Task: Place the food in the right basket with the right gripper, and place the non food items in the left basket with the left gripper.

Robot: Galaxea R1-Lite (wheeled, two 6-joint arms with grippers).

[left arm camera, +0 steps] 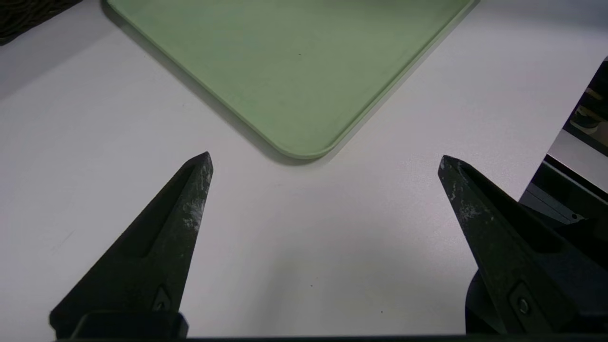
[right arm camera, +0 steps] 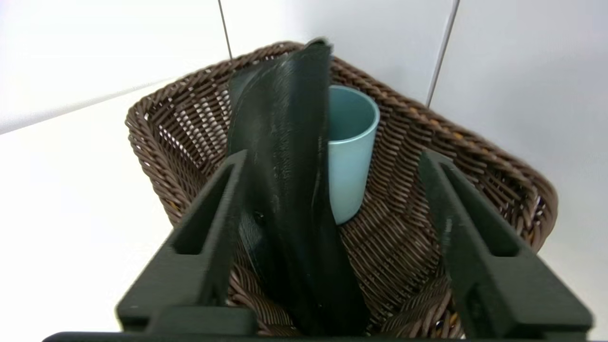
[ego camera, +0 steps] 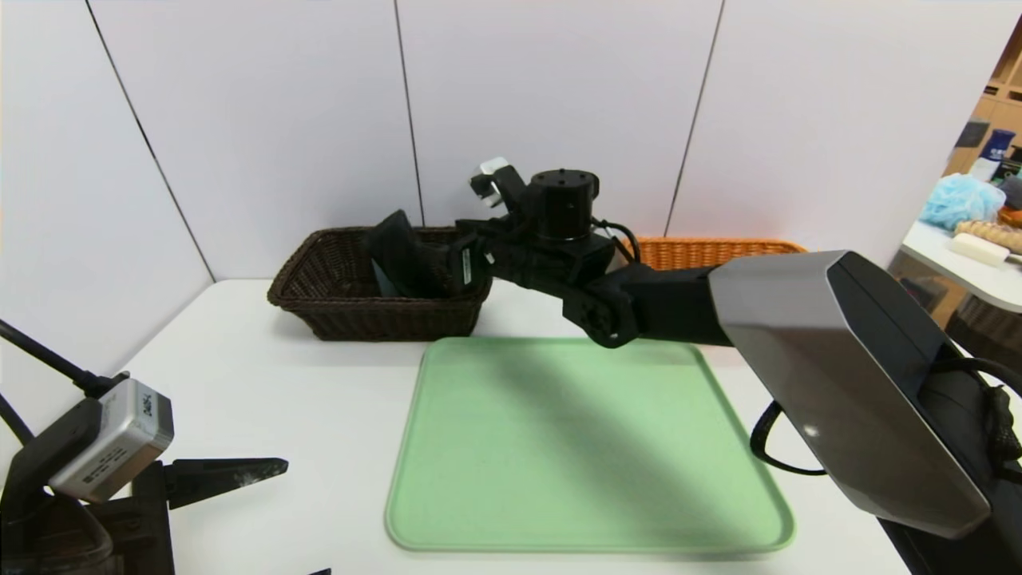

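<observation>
Left gripper [left arm camera: 323, 164] is parked spread wide and empty near the tray [ego camera: 587, 447]. In the brown basket [ego camera: 319, 287], a black wallet [right arm camera: 285, 180] stands upright beside a cup [right arm camera: 351, 142]. The right gripper [right arm camera: 332, 161] is parted around the wallet, which leans on one finger, apparently released.

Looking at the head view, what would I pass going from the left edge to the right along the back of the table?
Dark brown basket → black wallet-like item standing inside it → right tool → orange basket.
</observation>
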